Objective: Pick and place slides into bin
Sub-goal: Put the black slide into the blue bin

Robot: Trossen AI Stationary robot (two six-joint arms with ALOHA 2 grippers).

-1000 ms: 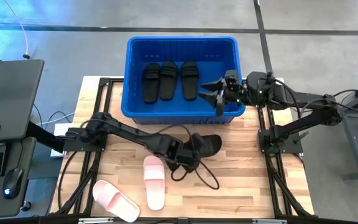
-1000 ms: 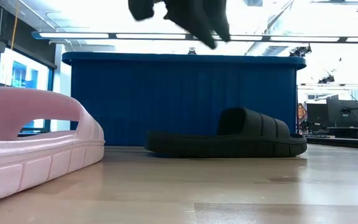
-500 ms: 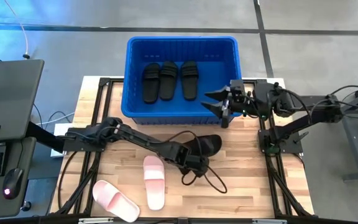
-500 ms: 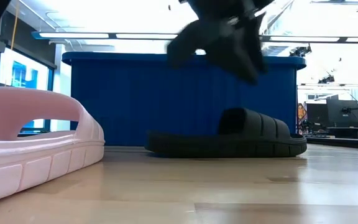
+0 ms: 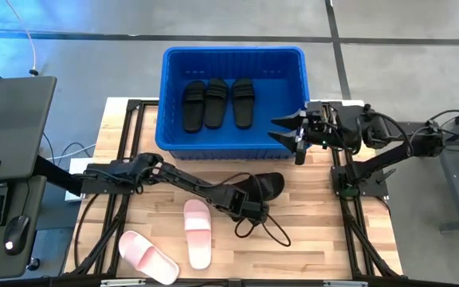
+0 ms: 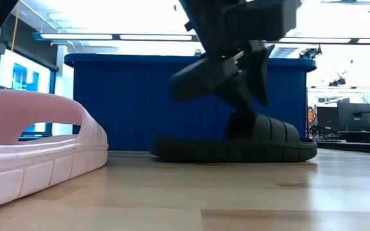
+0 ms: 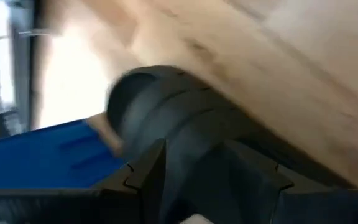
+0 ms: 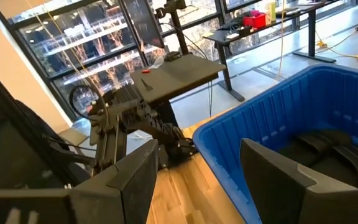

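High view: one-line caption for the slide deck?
Left gripper descends on the black slide on the table; three black slides sit in the blue bin; two pink slides remain.

A: What do the arms look like?

B: Both are dark, near-black, built from slim jointed links. The left arm [image 5: 166, 177] ends in a blocky end effector [image 5: 249, 209] with two flat, angular fingers [image 7: 143, 180], matte black with stepped edges.

A: Any cables?

B: A thin black cable [image 5: 265, 229] loops loose beside the left wrist. The right arm [image 5: 397, 147] carries more dark cabling along its links.

A: And the right end effector [image 5: 291, 133]?

B: Also black, two wide, flat fingers [image 8: 277, 177]. Small green and light dots show on its wrist housing.
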